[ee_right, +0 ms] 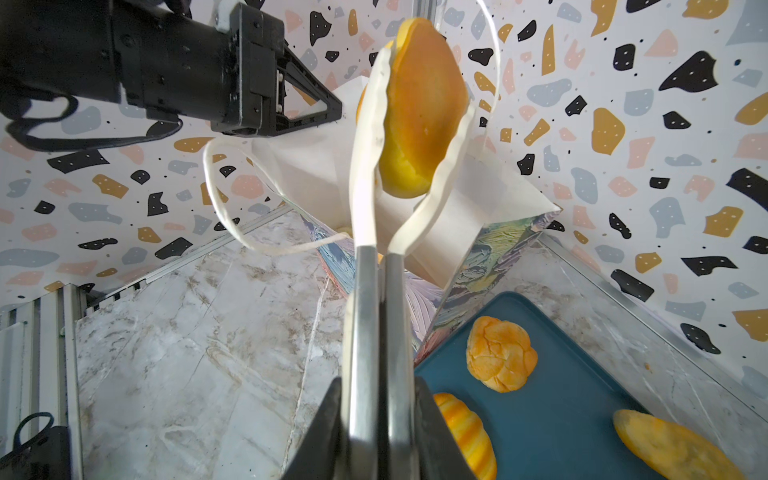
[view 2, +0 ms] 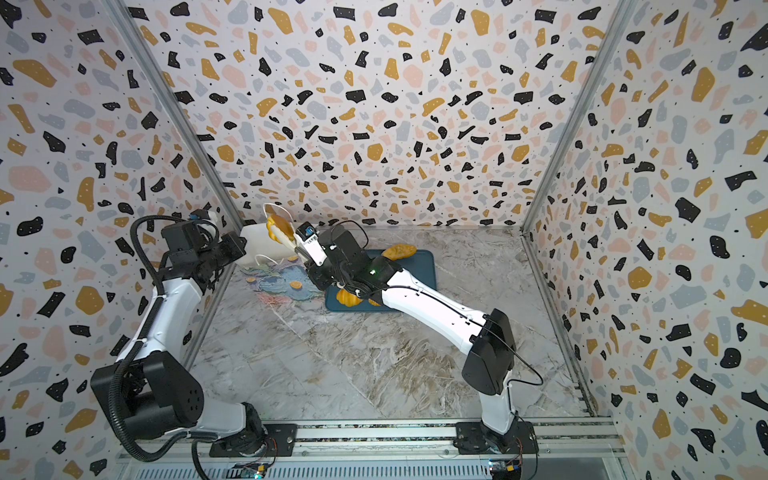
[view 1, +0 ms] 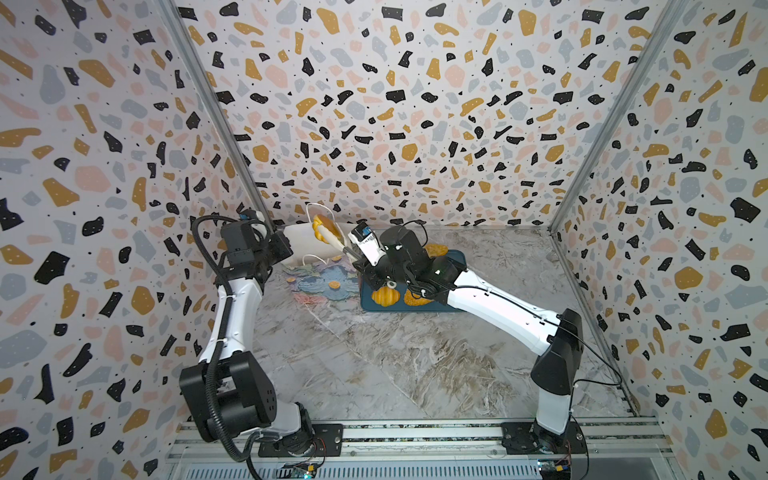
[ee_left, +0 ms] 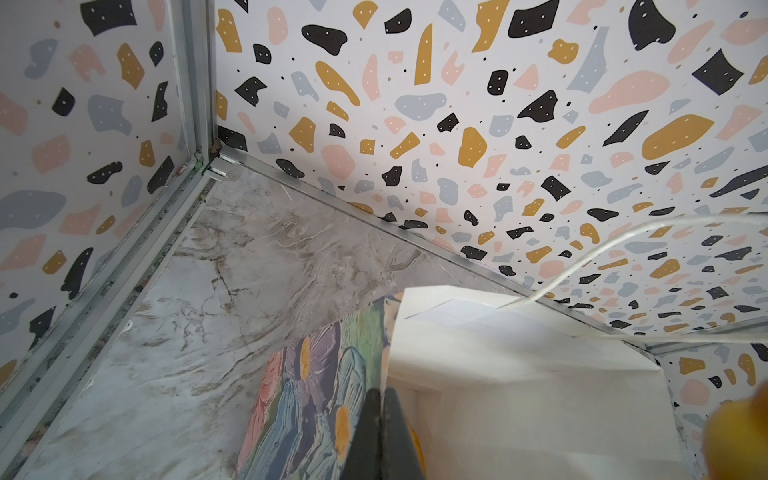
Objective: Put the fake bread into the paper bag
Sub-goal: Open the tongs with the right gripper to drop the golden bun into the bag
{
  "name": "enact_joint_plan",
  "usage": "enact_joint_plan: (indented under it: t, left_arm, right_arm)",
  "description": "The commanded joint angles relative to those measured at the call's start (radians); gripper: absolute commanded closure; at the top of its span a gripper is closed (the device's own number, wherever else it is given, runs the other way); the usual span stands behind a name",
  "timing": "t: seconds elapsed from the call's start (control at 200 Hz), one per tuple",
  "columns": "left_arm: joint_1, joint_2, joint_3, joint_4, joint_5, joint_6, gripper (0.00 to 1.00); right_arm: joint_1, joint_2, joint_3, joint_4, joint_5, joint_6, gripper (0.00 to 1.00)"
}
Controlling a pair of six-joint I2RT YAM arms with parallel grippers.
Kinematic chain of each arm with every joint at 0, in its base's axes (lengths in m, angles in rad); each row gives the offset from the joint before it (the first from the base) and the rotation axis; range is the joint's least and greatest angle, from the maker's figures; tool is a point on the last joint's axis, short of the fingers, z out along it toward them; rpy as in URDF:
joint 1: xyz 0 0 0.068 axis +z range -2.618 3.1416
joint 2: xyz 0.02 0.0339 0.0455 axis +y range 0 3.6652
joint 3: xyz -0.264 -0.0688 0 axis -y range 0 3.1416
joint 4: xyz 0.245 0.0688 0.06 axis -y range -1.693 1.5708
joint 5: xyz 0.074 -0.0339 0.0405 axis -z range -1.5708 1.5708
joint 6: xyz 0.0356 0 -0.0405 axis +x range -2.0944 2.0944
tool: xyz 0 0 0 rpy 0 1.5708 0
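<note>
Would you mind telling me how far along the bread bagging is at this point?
Done: unclear, as the paper bag hides most of its inside. In hand: the right hand squeezes tongs that pinch one bread at the bag's mouth, while the left hand pinches the bag's rim. Remaining: at least three breads on the blue tray, a knotted roll, a ridged roll and a long loaf.

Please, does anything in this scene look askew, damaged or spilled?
Only the paper bag stands out: where the left gripper pinches its rim, the mouth looks pulled out of square and the white inner wall shows creases. Nothing seems spilled or broken.
</note>
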Motion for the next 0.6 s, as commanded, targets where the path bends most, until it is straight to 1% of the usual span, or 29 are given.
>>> enact_joint_plan:
  t: [0.0, 0.23, 0.436, 0.591]
  left_arm:
    - [0.001, -0.027, -0.011, 0.036, 0.015, 0.003, 1.0]
    - [0.002, -0.028, -0.01, 0.036, 0.016, 0.001, 1.0]
    - [0.001, -0.029, -0.011, 0.036, 0.014, 0.001, 1.0]
    - [0.001, -0.027, -0.01, 0.037, 0.014, 0.001, 1.0]
  right_arm:
    - [0.004, -0.004, 0.082, -0.015, -0.008, -0.011, 0.78]
    - [0.004, 0.036, 0.135, -0.071, 0.003, -0.006, 0.68]
    - [0.004, 0.042, 0.145, -0.09, 0.026, 0.001, 0.62]
    - [0.004, 0.042, 0.145, -0.095, 0.033, 0.004, 0.52]
